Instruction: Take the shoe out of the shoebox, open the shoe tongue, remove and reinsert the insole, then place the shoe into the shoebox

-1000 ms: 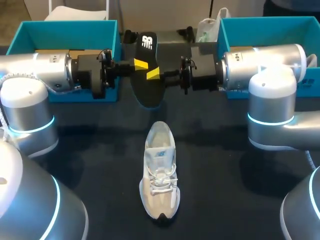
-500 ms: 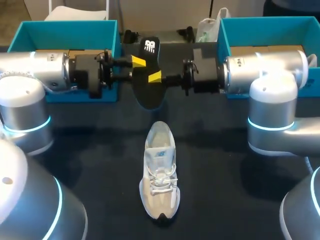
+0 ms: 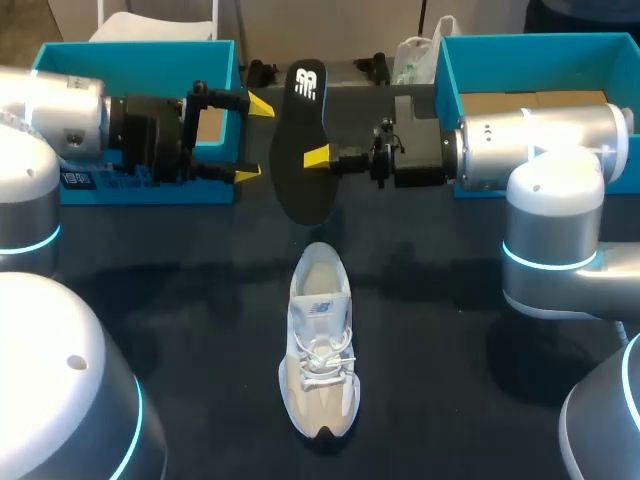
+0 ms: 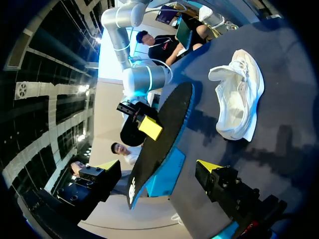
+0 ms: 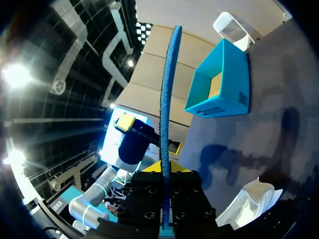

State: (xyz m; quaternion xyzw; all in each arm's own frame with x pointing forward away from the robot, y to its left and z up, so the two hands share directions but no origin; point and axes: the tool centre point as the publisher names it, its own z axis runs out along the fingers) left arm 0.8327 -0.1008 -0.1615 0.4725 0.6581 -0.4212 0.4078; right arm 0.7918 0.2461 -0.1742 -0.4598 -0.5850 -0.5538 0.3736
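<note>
The black insole (image 3: 305, 150) hangs on edge above the back of the table, with my right gripper (image 3: 320, 157) shut on its side. In the right wrist view the insole (image 5: 167, 99) stands edge-on between that gripper's (image 5: 164, 169) fingers. My left gripper (image 3: 255, 140) is open just left of the insole, its yellow tips clear of it. The left wrist view has the insole (image 4: 164, 129) ahead of my open left gripper (image 4: 158, 167), pinched by the right gripper's yellow tip (image 4: 150, 128). The white shoe (image 3: 320, 340) lies on the dark table, toe toward the front edge.
A teal shoebox (image 3: 140, 45) stands open at the back left behind my left arm, and a second teal shoebox (image 3: 530, 40) at the back right behind my right arm. The shoe (image 4: 239, 99) has bare dark tabletop on both sides.
My left gripper has opened, let go of the insole and drawn back to the left. The right gripper keeps hold, and the insole has tipped a little more upright.
</note>
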